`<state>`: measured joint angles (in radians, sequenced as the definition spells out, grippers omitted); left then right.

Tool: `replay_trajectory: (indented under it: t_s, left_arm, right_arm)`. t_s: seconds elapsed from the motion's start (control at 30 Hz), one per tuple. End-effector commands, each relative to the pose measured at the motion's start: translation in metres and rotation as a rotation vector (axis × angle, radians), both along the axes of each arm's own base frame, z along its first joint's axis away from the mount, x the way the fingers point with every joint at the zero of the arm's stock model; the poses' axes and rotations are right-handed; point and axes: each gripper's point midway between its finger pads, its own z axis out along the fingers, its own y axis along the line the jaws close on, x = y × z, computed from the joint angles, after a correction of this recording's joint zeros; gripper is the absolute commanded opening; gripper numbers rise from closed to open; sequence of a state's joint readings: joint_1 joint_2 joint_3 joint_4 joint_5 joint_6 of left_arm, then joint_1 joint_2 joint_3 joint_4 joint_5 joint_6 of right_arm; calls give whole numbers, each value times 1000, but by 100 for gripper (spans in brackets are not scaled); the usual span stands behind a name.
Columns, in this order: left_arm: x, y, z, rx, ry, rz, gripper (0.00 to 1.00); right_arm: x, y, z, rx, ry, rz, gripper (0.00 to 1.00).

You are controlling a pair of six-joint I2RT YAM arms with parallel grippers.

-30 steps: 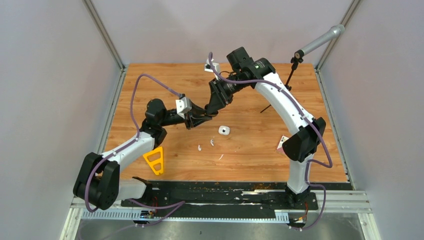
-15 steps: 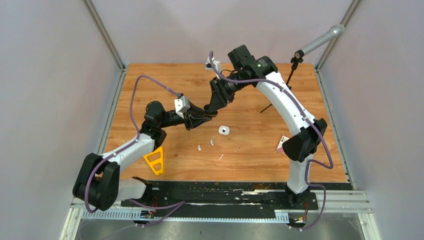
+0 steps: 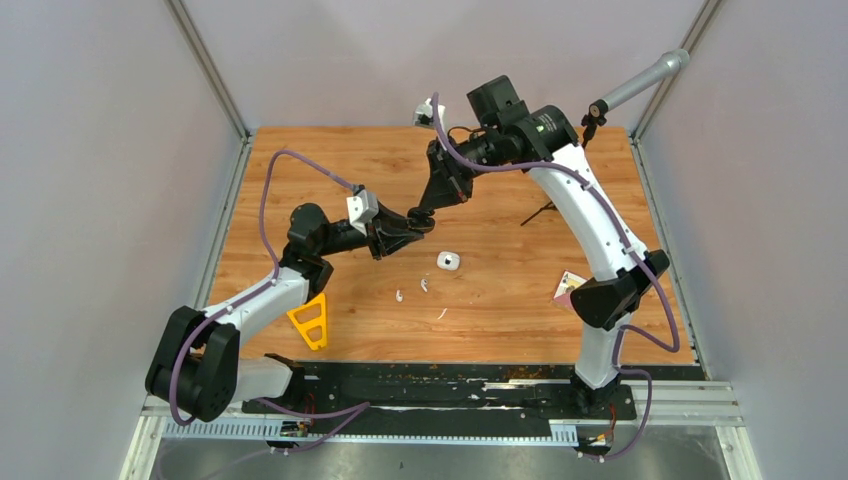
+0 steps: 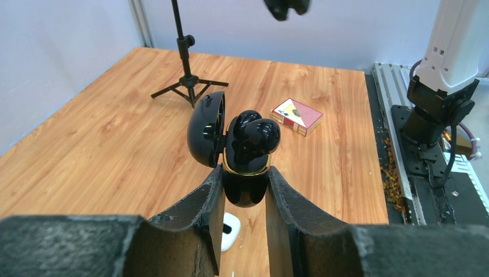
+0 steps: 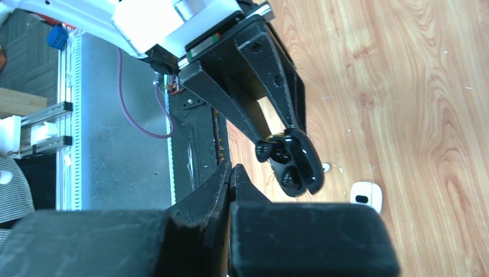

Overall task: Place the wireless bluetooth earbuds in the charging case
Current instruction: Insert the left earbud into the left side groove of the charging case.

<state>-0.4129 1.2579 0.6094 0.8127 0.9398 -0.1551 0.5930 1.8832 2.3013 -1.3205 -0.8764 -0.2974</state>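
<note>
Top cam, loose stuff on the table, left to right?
yellow triangle → first white earbud → second white earbud → white charging case → card box. Sliver and tripod skipped.

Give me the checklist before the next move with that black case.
1. Grip: ok. Left fingers clamp the lower half of the black case, holding it upright.
2. Lid: ok, open, swung to one side.
3. Black earbuds: both sit in the case; whether they are fully seated, cannot tell.
4. Right fingers: ok, shut, empty and apart from the case.
5. White earbuds: not ok, they lie loose on the table near the white case.
</note>
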Motion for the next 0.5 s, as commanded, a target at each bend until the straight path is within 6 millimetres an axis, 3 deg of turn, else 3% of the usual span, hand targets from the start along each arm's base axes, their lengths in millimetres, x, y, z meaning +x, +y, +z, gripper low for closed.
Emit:
replay_trajectory:
  t_s: [0.0,0.47]
  left_arm:
    - [-2,-1,21,-37,-58,3,0]
    - [2,-1,34,-74,-25,22,0]
  right_arm:
    - [-19,10,14,53,-16,79,0]
    - [-12,18,-13,-1,26,72,0]
